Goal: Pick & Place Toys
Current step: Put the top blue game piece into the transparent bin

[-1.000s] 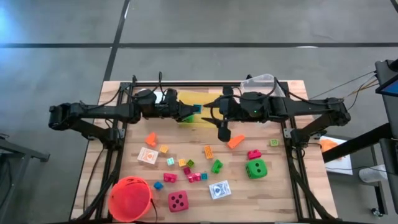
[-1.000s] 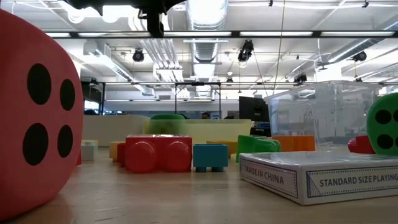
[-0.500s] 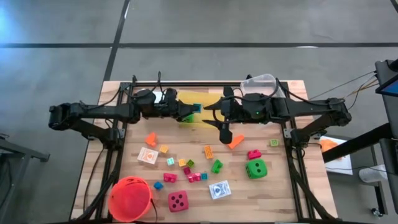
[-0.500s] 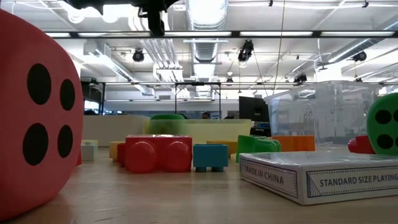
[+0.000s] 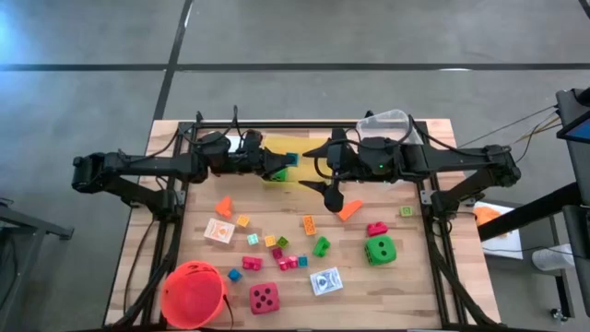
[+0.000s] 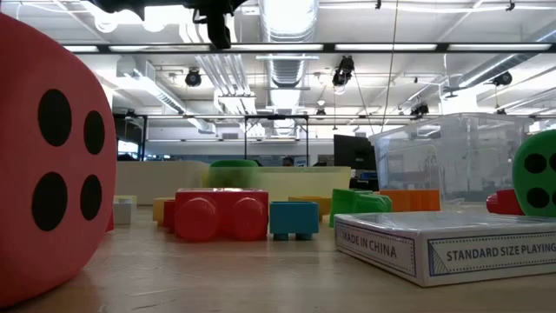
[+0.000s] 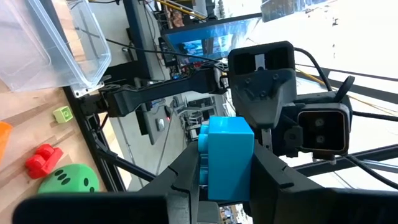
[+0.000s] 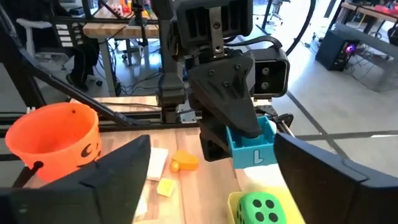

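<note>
On the table, two green dice, one pink-red die.

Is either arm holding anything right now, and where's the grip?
Left gripper holds a blue block, jaws clamped on its two opposite sides. Right gripper is open, empty.

The high view looks straight down on the whole wooden bench from well above, taking in both arms and grey floor around. The low view sits on the bench top, pressed close to the pink-red die, and faces level across the toys toward the clear bin and the room's ceiling lights. The left wrist view looks past its own tool at the other arm's camera housing close ahead. The right wrist view faces back the opposite way toward the left tool, the orange-red bucket beyond; both wrist views share the blue block
</note>
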Robot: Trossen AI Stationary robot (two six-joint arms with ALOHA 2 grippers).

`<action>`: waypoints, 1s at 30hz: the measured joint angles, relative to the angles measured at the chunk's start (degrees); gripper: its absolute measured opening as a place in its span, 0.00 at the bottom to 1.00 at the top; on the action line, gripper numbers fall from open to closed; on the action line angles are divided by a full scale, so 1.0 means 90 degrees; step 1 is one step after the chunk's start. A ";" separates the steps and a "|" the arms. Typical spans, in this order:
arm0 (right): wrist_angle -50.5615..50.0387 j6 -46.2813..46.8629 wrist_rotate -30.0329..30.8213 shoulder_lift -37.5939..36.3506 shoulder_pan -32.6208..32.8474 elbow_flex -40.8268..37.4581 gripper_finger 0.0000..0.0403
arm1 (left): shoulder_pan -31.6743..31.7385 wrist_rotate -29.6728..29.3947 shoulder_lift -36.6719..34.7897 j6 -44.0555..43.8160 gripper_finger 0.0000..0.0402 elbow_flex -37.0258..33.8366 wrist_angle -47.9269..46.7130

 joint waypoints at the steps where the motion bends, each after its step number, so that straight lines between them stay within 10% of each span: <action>1: 0.0001 -0.0066 -0.0002 0.0000 -0.0001 0.0000 0.87 | 0.0000 0.0000 0.0000 -0.0002 0.20 0.0000 0.0002; 30: 0.0560 -0.0890 0.0651 0.0625 -0.0140 -0.0012 0.93 | 0.0005 0.0000 0.0000 0.0109 0.20 0.0000 0.0133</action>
